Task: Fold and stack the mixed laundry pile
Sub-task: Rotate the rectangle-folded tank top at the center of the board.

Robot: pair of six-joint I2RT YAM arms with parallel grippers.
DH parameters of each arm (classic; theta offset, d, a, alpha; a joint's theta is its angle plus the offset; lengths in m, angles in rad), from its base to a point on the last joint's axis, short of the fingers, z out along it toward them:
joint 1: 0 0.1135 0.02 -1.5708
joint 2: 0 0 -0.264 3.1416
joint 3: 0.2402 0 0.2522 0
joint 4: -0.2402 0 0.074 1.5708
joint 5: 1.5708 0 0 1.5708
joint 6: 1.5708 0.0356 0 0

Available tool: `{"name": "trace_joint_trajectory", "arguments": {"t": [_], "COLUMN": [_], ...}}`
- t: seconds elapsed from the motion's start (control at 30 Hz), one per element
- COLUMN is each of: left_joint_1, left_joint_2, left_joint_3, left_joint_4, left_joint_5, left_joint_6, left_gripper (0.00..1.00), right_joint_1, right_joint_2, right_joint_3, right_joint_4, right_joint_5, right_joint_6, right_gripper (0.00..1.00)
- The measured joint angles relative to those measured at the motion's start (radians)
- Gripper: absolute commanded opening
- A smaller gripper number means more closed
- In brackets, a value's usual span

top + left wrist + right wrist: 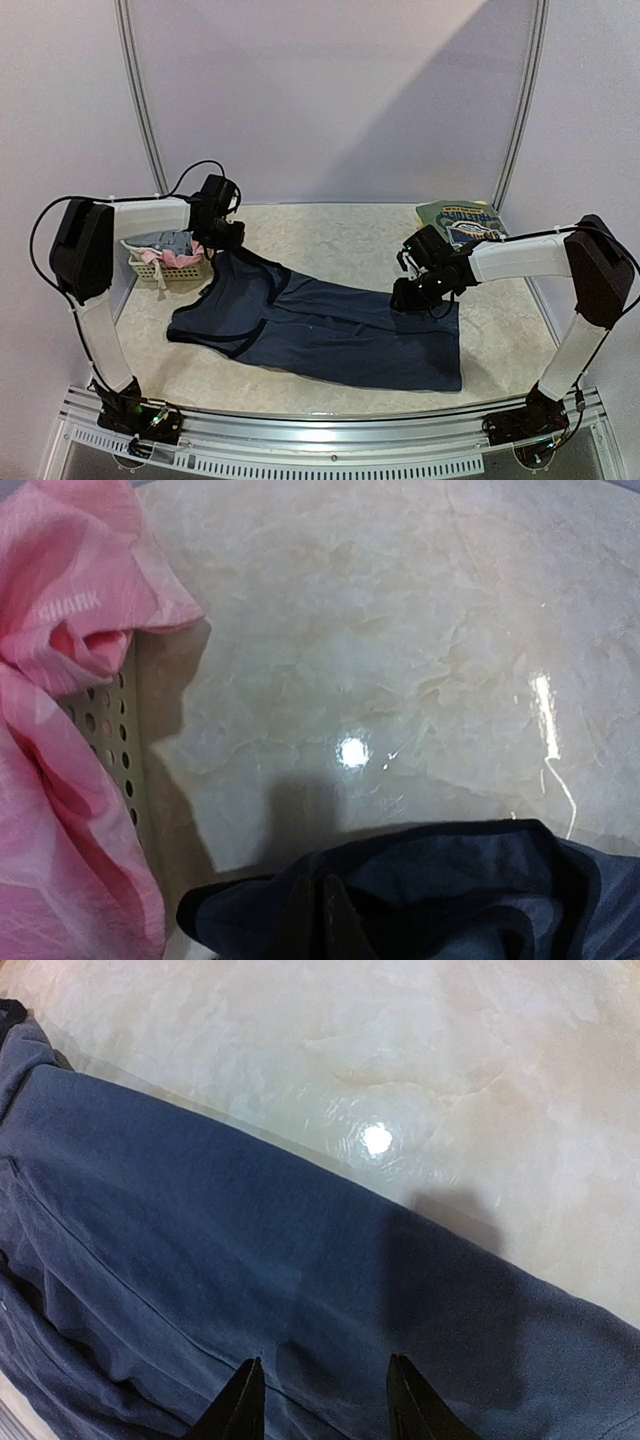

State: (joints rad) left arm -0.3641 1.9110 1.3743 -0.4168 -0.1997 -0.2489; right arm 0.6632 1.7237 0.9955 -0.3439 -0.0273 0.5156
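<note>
Navy dress [320,330] lies spread flat across the table [330,235].
Top view: left gripper [222,238] sits at its strap corner, beside the basket [150,268]. Right gripper [412,295] is over the far edge.
Left wrist: claw clenched on bunched dress cloth [450,880]; pink garment [60,680] drapes over the basket at left.
Right wrist: fingers [240,1405] stand apart, nothing pinched, dress flat beneath.

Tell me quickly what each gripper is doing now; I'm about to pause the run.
Left gripper: closed on the top edge of the navy dress.
Right gripper: open over the dress, holding nothing.
</note>
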Motion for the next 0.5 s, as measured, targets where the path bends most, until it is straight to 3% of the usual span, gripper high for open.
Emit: {"name": "trace_joint_trajectory", "arguments": {"t": [0.23,0.37,0.5], "left_joint_1": [0.000,-0.004,-0.026], "left_joint_2": [-0.023,-0.100,-0.219], "left_joint_3": [-0.217,-0.337,-0.399], "left_joint_4": [0.107,0.160,0.188], "left_joint_5": [-0.037,-0.068,-0.119], "left_joint_6": [-0.051,-0.083,-0.105], "left_gripper": [0.19,0.39,0.48], "right_joint_1": [0.000,0.000,0.000], "right_joint_2": [0.000,0.000,0.000], "right_joint_3": [0.000,0.002,0.021], "right_joint_4": [-0.016,-0.033,-0.052], "right_joint_5": [0.007,0.011,0.014], "right_joint_6": [-0.001,-0.004,-0.014], "right_gripper": [0.42,0.42,0.42]}}
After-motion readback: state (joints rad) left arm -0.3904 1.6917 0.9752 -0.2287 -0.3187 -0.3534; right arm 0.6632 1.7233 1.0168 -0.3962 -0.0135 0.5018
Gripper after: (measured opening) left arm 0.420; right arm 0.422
